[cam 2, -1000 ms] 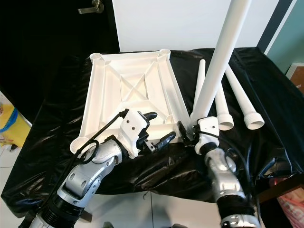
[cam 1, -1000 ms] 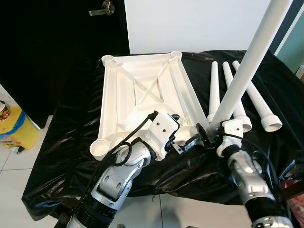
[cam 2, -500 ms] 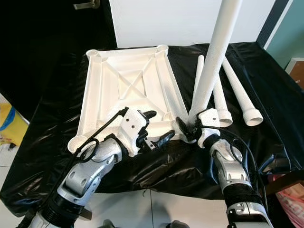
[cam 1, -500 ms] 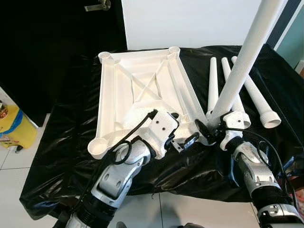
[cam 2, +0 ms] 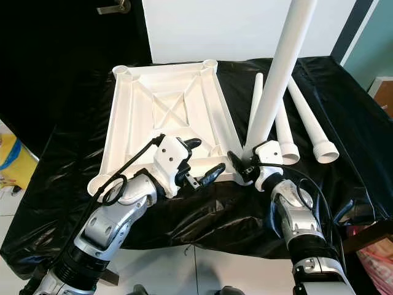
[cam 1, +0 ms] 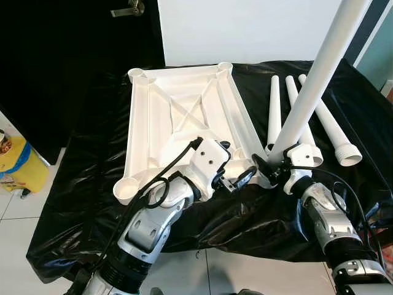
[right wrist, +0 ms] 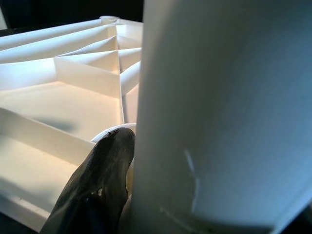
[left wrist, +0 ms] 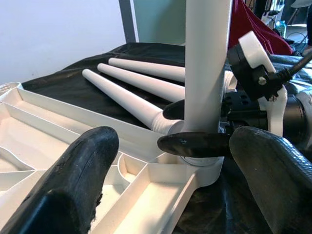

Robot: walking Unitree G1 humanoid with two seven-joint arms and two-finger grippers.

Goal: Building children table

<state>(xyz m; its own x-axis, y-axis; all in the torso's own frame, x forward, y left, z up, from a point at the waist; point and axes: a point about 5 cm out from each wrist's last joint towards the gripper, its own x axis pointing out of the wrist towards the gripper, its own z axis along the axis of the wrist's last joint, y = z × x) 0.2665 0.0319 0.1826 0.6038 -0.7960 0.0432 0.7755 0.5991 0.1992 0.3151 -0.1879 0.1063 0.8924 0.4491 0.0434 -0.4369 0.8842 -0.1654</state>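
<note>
The white table top (cam 1: 153,123) lies upside down on the black cloth, ribs and corner sockets facing up. A long white leg (cam 1: 310,86) stands tilted in the near right corner socket (left wrist: 195,168). My right gripper (cam 1: 269,167) is shut on that leg just above its base; one of its fingers (right wrist: 97,185) presses against the leg (right wrist: 219,107). My left gripper (cam 1: 236,161) hovers open over the near edge of the table top, just left of that socket, holding nothing. Three more legs (cam 1: 328,123) lie on the cloth to the right.
The black cloth (cam 1: 80,184) hangs over the front edge of the work surface above a tiled floor (cam 1: 12,227). A yellow bag (cam 1: 18,163) sits on the floor at left. A dark door with a handle (cam 1: 129,9) and a white panel stand behind.
The camera has shifted a little. My left gripper has stayed about where it was. The right gripper still holds the leg in the corner socket.
</note>
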